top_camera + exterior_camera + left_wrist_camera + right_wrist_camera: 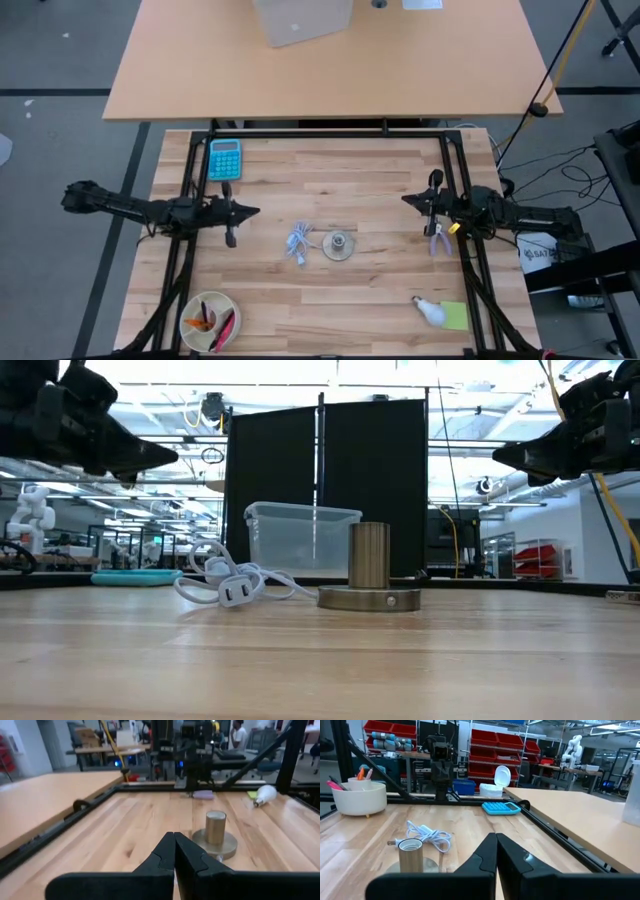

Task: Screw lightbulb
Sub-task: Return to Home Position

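Homing step, both arms empty. left gripper [174, 837]: fingers pressed together with nothing between them, raised above the table's left side, pointing in toward the socket [340, 244]. right gripper [496, 839]: same, closed on nothing, raised at the right side, facing in. lightbulb [430, 309] lies on its side on the table [380, 300], near the right corner at the high view's lower edge. It is touching or just beside a yellow-green note [455, 317] and well apart from the socket. Socket stands bare at centre, white cable [299, 242] bunched just beside it on the left. Judgement: bulb is out, only the retreat is left. To do it well, draw each arm straight back along its own side at its present height, no dipping, jaws shut so nothing snags (right arm is the one to watch: a purple-handled tool [438, 241] lies below it and the bulb is on that side). Bulb is round and would likely roll if nudged; cable loops look loose. calculator [224, 158] and bowl [209, 320] sit on the left, clear of that arm's path
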Tool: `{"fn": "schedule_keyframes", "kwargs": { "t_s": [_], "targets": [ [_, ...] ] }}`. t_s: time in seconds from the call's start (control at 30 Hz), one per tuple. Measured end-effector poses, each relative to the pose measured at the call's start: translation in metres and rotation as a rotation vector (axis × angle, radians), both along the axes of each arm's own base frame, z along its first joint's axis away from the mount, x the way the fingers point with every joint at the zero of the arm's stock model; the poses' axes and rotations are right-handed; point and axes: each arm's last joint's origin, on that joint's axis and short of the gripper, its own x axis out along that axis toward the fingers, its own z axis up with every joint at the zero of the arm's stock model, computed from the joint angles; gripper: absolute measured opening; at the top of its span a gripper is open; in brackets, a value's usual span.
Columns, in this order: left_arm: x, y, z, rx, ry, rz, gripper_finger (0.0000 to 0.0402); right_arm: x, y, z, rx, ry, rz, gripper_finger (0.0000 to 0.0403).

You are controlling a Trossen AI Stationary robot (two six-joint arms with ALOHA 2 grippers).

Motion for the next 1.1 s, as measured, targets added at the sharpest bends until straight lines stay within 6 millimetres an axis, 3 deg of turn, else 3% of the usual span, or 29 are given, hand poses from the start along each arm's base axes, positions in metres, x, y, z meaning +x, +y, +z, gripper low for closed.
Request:
{"fn": "schedule_keyframes", "kwargs": {
  "t_s": [0.53,1.1],
  "targets": [
    [-0.022,0.003,0.008,0.035,-0.101,-0.007,0.0000,0.000,0.000,0.000,0.003,0.000,0.000,0.0000],
    [-0.022,0.005,0.008,0.094,-0.091,0.056,0.0000,0.000,0.000,0.000,0.003,0.001,0.000,0.0000]
  ]
}}
